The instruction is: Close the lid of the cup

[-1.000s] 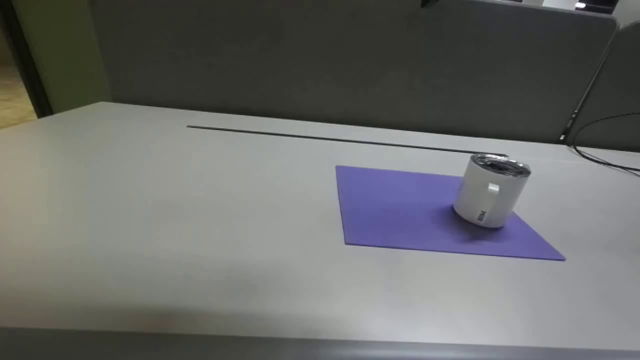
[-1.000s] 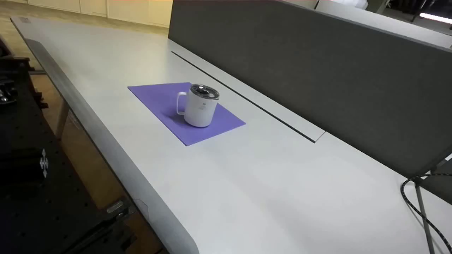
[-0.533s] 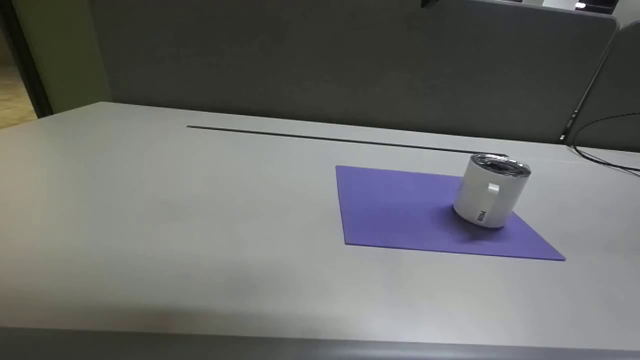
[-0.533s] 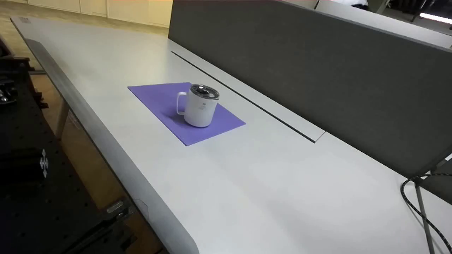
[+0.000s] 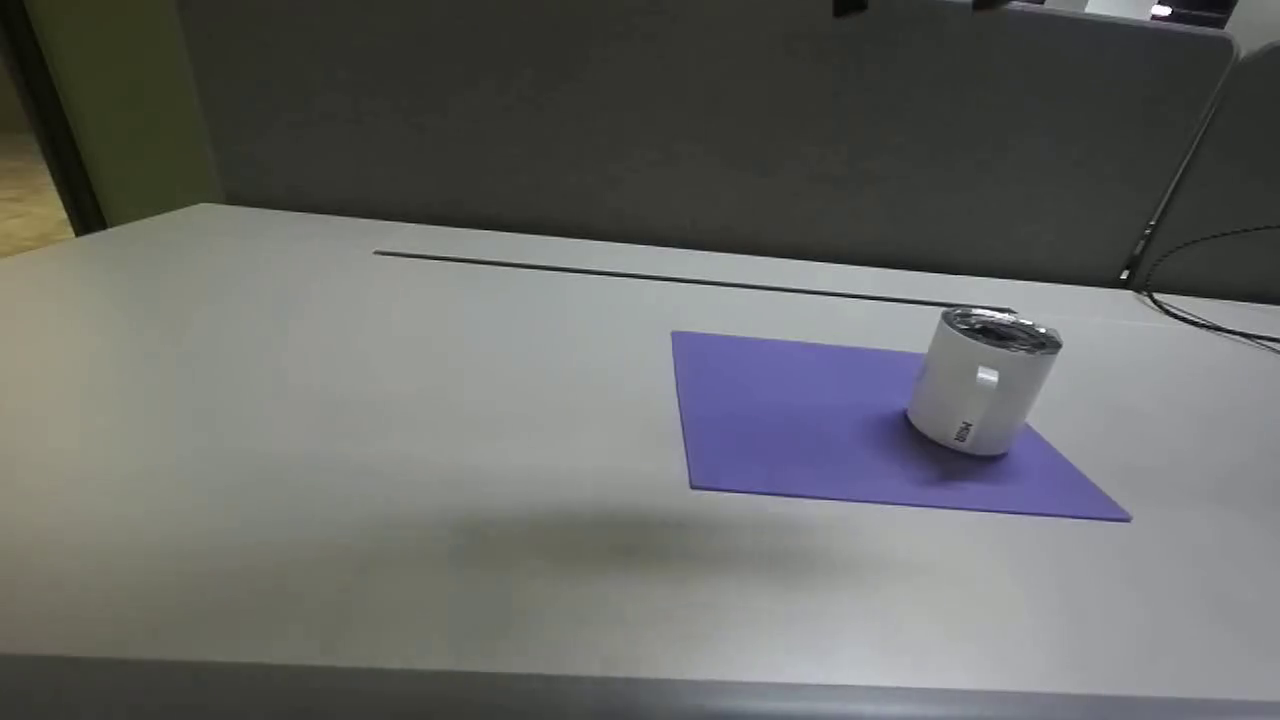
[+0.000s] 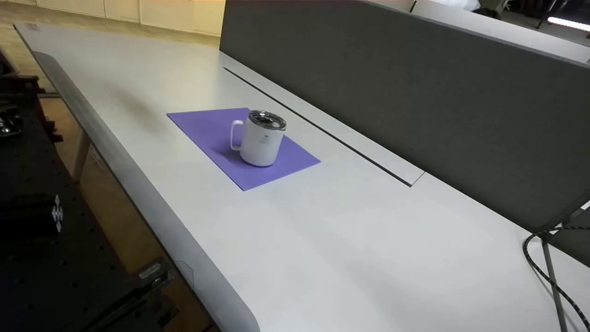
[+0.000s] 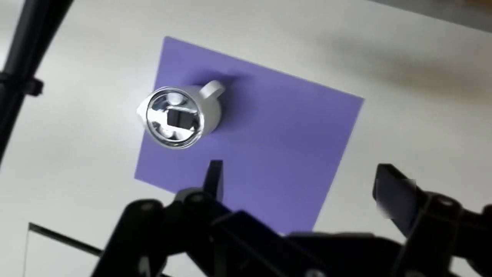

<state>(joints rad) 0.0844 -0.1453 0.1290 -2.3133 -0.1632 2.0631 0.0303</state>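
I have the end effector (image 7: 300, 171) spread wide, its black fingers (image 7: 398, 200) well apart above the worktop (image 7: 415, 127); in an exterior view its fingertips (image 5: 850, 6) just show at the top edge; the white handled mug (image 6: 259, 146) stands upright on the purple mat (image 6: 207, 129), close to one of the mat's edges, and the round glossy lid (image 6: 267, 120) sits on top of it in both exterior views; through my wrist camera I see a dark rectangle (image 7: 180, 118) in the lid's middle, though I cannot tell whether that is a slider or an opening; a dark grey partition (image 6: 392, 92) runs along the far side of the worktop.
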